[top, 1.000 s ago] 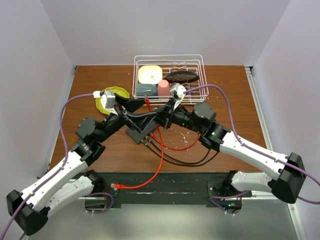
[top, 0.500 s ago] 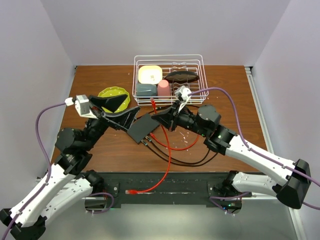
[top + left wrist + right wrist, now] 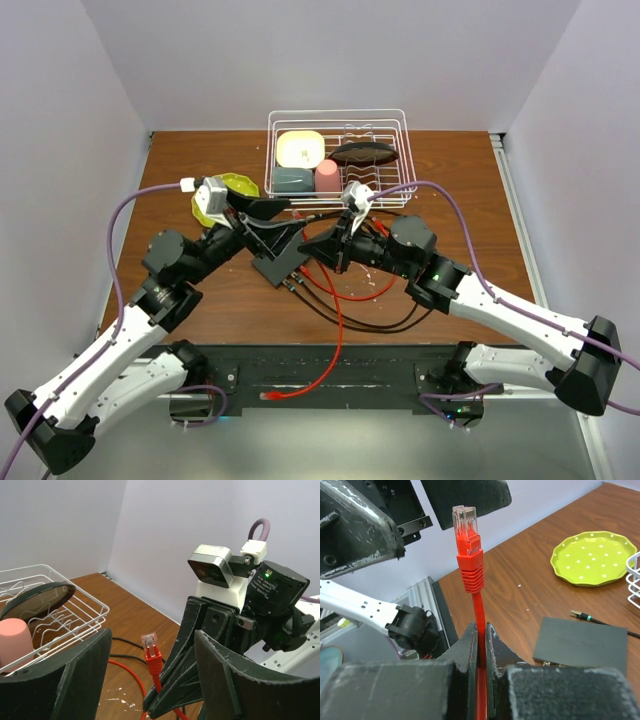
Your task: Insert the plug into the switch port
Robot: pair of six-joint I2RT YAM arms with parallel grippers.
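The switch (image 3: pixel 279 264) is a flat black box on the table; it also shows in the right wrist view (image 3: pixel 580 645). My right gripper (image 3: pixel 481 627) is shut on the red cable just below its clear-tipped plug (image 3: pixel 465 517), which points up. In the top view the right gripper (image 3: pixel 305 243) hovers over the switch's far right end. My left gripper (image 3: pixel 152 635) is open and empty, and the plug (image 3: pixel 150 642) stands in the gap between its fingers (image 3: pixel 75 675). In the top view the left gripper (image 3: pixel 280 213) sits just behind the switch.
A white wire rack (image 3: pixel 337 120) at the back holds a yellow dish, a pink cup and a dark oval dish. A green plate (image 3: pixel 235 185) lies left of it. Black cables (image 3: pixel 360 325) and the red cable (image 3: pixel 337 335) trail toward the front edge.
My left arm swung out to the left, then came back to the centre with its gripper open. My right gripper kept hold of the red cable and shifted slightly left.
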